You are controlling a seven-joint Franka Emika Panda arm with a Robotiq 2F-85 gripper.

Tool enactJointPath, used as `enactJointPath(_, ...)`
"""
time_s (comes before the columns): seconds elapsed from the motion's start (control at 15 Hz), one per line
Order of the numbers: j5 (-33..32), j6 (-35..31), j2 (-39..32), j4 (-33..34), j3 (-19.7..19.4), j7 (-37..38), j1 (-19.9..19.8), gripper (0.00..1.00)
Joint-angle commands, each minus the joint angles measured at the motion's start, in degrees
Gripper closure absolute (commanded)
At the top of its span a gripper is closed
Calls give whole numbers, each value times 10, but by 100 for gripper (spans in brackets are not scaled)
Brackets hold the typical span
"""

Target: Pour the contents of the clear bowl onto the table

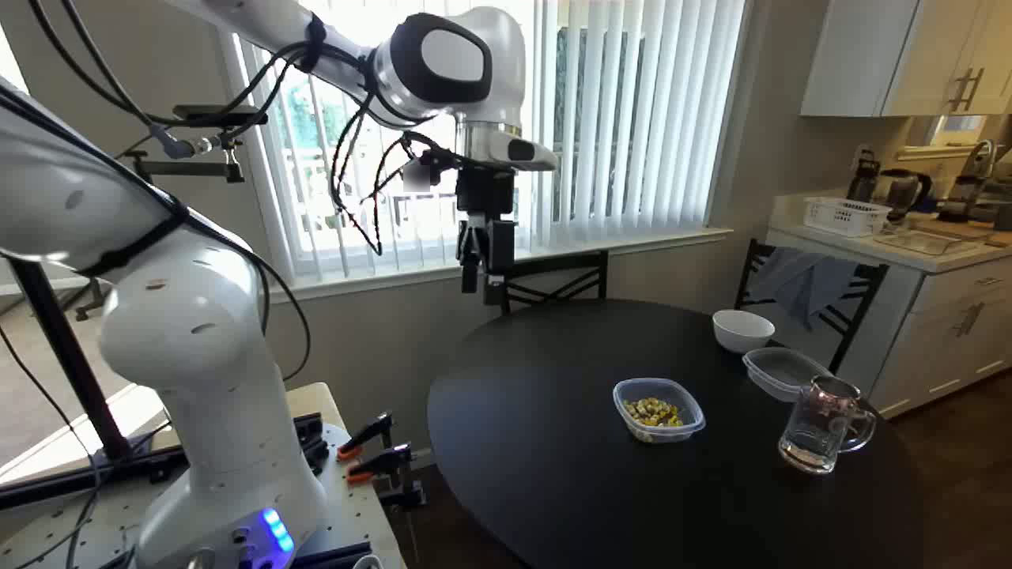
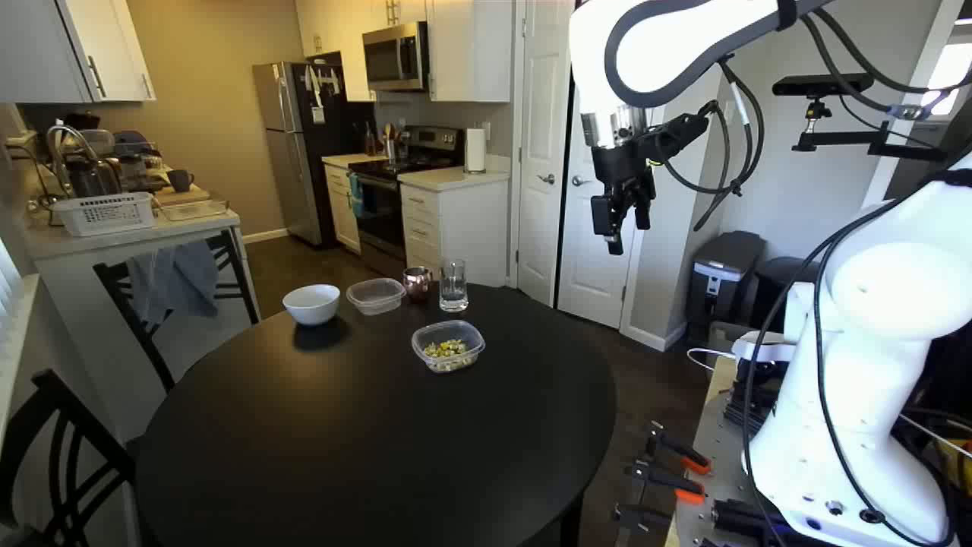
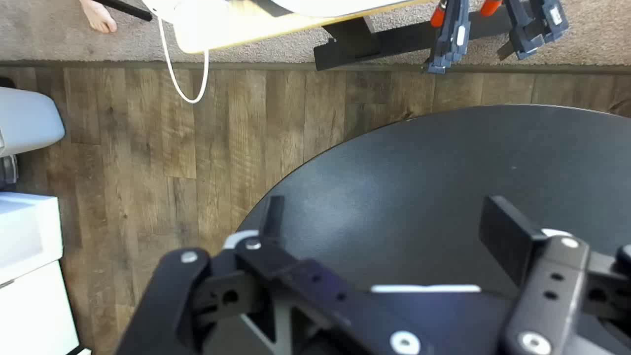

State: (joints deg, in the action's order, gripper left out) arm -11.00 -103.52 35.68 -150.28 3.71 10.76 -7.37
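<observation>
The clear bowl (image 1: pixel 693 425) is a transparent bowl with a bluish rim, standing upright on the black table (image 1: pixel 545 458). In an exterior view the clear bowl (image 2: pixel 465 358) stands near the middle of the black table (image 2: pixel 357 448). The contents (image 1: pixel 653 412), a heap of yellowish-tan and green bits, lie inside it; they also show in an exterior view (image 2: pixel 446 349). My gripper (image 1: pixel 481 289) points down in the air, well above and apart from the bowl. In the wrist view the gripper (image 3: pixel 384 207) is open and empty over the table (image 3: pixel 419 158); the bowl is out of that view.
A white bowl (image 1: pixel 743 332), an empty clear container (image 1: pixel 783 374) and a glass mug (image 1: pixel 818 431) stand near the clear bowl. A copper mug (image 2: pixel 417 283) stands beside the glass mug. A chair (image 1: pixel 557 276) is by the window; clamps (image 1: pixel 379 454) stick out from the robot's stand.
</observation>
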Motion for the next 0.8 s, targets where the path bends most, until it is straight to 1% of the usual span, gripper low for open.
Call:
enactJointPath(0.0,-4,2,-1,1,-8,5,10,0)
enactJointPath(0.47,-4,2,-1,1,-8,5,10,0)
enactJointPath(0.53,17,30,-38,43,-12,10,9,0)
enactJointPath(0.67,54,60,-90,102,-17,16,13,0)
enactJointPath(0.73,83,72,-122,135,-10,36,20,0)
